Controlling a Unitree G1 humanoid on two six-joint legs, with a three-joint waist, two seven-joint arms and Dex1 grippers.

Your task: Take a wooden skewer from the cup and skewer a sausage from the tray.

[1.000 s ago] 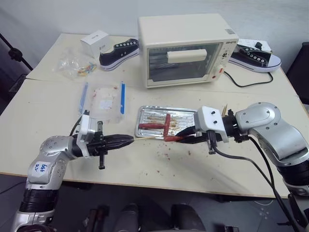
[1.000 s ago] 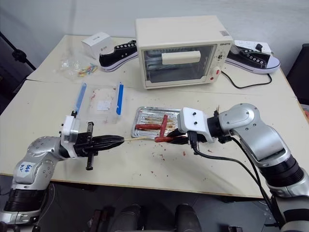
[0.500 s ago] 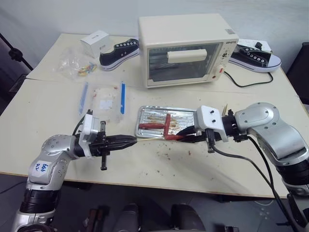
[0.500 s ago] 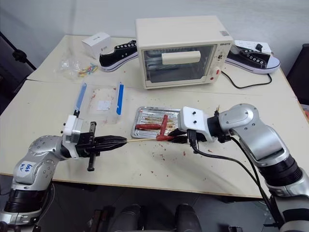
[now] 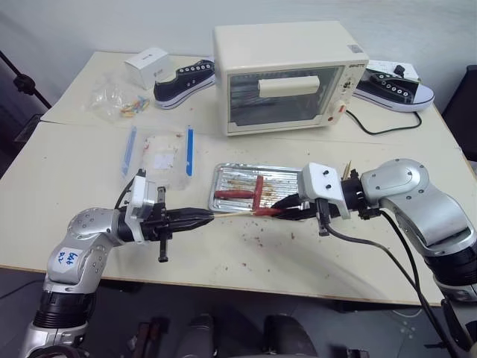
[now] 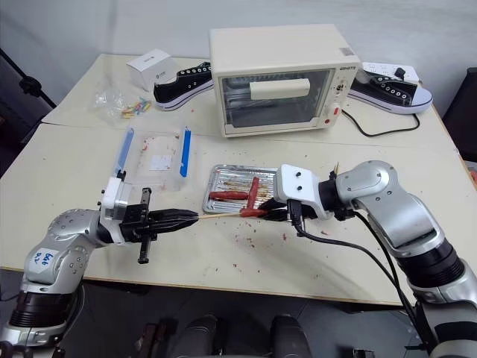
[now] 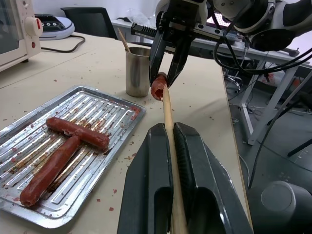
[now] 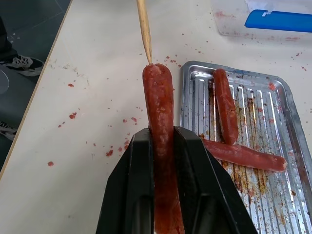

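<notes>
- Skewer first: we see the wooden skewer (image 7: pixel 168 109) clamped lengthwise between the two black fingers of the left gripper (image 5: pixel 203 218), which lies about level over the table (image 5: pixel 89 164) and points toward the right gripper.
- Its free end runs straight out past the left fingertips, and the tip sits at the rounded end of the sausage (image 8: pixel 159 126); from the right wrist view we see the point touching that end, though we cannot tell how far in it has gone.
- We see the right gripper (image 5: pixel 277 211) clenched on the sausage, one finger on each side of it, with roughly half of the sausage sticking out beyond the fingertips toward the left gripper.
- The two grippers face each other nose to nose, apart, joined only by skewer and sausage.
- The tray (image 5: pixel 287 173) lies on the table just behind and beneath the right gripper's fingers, greasy and ribbed, with two more sausages (image 7: pixel 78 133) on it, one laid crosswise over the other.
- The cup (image 7: pixel 137 71) stands upright just behind the right gripper, beside the tray's far corner, with another stick (image 7: pixel 122 39) poking out of it.
- Farther beyond both grippers stand a cream toaster oven (image 5: pixel 287 74), a clear box with blue clips (image 5: pixel 160 153), two black sneakers (image 5: pixel 182 82), a small white box (image 5: pixel 145 63) and a clear bag of small coloured bits (image 5: pixel 119 101).
</notes>
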